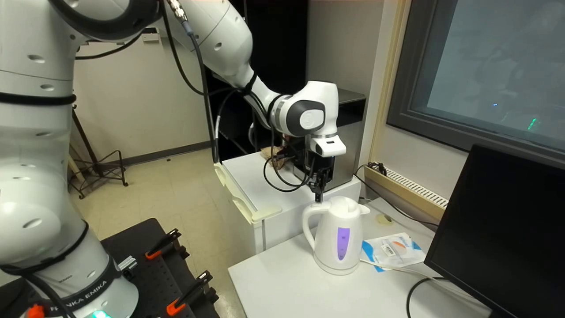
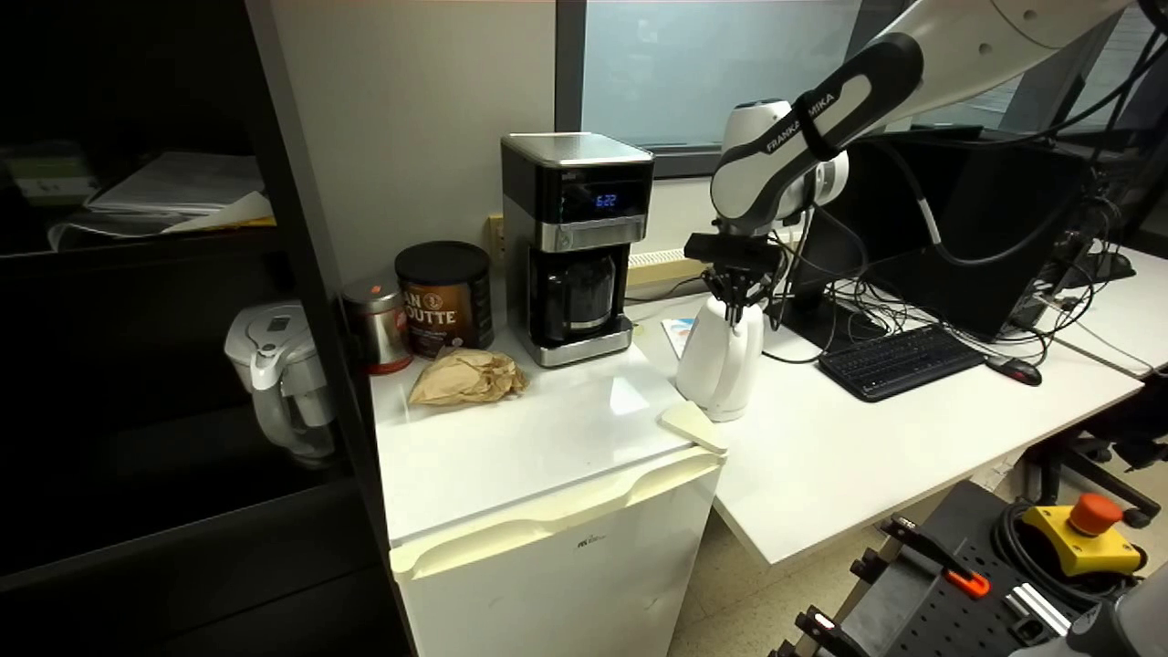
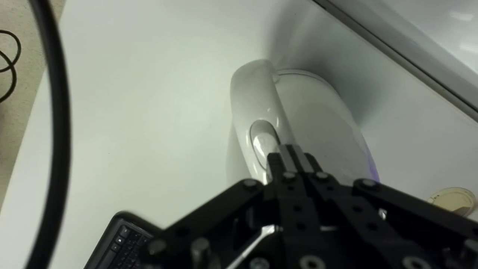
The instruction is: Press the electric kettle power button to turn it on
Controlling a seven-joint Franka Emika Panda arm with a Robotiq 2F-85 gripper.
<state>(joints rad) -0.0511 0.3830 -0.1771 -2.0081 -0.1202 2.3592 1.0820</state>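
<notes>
The white electric kettle [image 1: 329, 245] stands upright on the white desk and also shows in an exterior view [image 2: 701, 365]. Its purple window and spout face away from the handle. In the wrist view the kettle [image 3: 313, 108] shows from above, with an oval button-like inset [image 3: 262, 138] on top of its loop handle. My gripper [image 3: 295, 147] points down with its two fingers together and nothing between them. In both exterior views the gripper [image 1: 318, 198] [image 2: 734, 318] is at the top of the handle beside the lid. Its tips overlap the inset's edge; whether they touch cannot be told.
A white mini fridge [image 2: 547, 456] stands beside the desk [image 1: 282, 282], bearing a black coffee machine [image 2: 570, 210], a can [image 2: 447, 301] and a paper bag [image 2: 467, 376]. A monitor [image 1: 499, 229], a keyboard [image 2: 899, 360], a packet [image 1: 397, 249] and cables lie near the kettle.
</notes>
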